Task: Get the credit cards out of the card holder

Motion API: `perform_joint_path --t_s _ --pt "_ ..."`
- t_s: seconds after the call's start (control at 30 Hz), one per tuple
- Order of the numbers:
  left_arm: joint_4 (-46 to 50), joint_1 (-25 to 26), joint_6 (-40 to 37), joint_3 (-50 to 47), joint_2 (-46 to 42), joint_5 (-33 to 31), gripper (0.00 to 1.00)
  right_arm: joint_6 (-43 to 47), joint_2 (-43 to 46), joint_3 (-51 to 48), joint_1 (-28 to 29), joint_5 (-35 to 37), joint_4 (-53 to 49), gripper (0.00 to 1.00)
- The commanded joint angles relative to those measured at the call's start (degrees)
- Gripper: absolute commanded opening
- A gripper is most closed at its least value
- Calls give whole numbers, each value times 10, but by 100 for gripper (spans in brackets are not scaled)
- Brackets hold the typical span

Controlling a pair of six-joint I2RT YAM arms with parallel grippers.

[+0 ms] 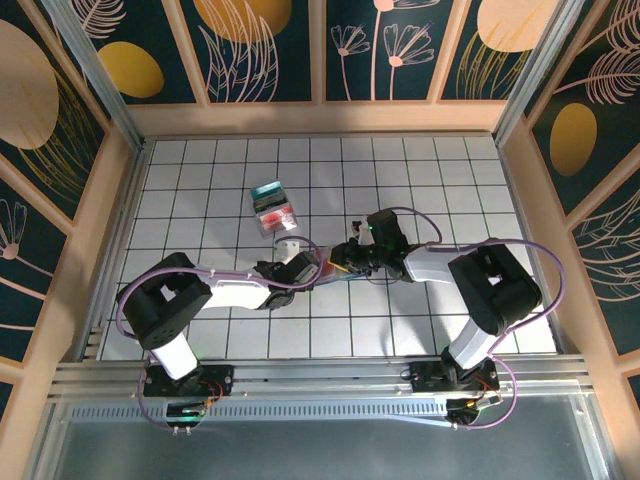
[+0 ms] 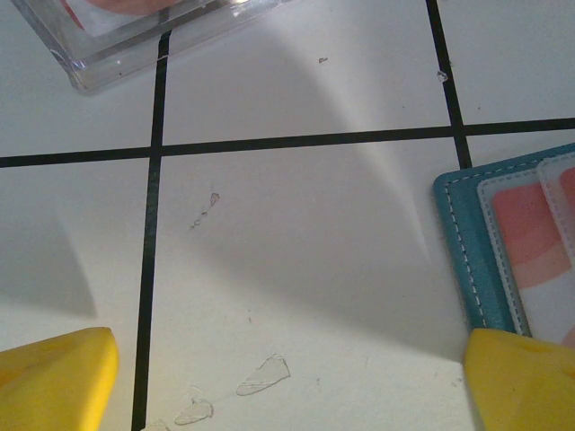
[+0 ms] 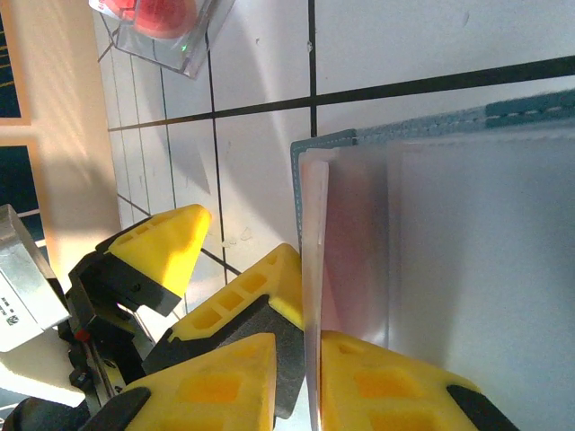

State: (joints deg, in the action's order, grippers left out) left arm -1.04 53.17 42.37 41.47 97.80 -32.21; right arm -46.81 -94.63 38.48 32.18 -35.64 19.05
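Holder lies mid-table, teal stitched edge facing the left gripper. That gripper's jaws are spread wide over white tile. Right gripper is part open around the holder's clear pocket edge. Pink card sits in the pocket. Clear box stands near, apart from the holder.

Black-white arms, purple cables, yellow claw fingers.

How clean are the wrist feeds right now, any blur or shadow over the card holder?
Left wrist view: card holder edge sharp, stitching readable, soft grey shadow on the tile beside it. Right wrist view: the holder is so close its pockets look milky and blurred; tile lines behind stay crisp.
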Motion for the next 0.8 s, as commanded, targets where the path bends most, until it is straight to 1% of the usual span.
perform_joint_path --t_s 0.0,0.27,0.37,0.73,0.77 --pt "50 3 0 -5 25 17 99 13 17 -6 -5 5 -9 19" --pt "52 3 1 -6 23 16 99 12 14 -8 -5 5 -9 19" --pt "52 2 2 -6 23 16 99 12 14 -9 -5 5 -9 21" --pt "56 2 1 0 29 15 99 6 14 -12 -5 -8 1 23" --pt "57 3 0 1 29 14 99 5 15 -12 -19 -10 3 23"
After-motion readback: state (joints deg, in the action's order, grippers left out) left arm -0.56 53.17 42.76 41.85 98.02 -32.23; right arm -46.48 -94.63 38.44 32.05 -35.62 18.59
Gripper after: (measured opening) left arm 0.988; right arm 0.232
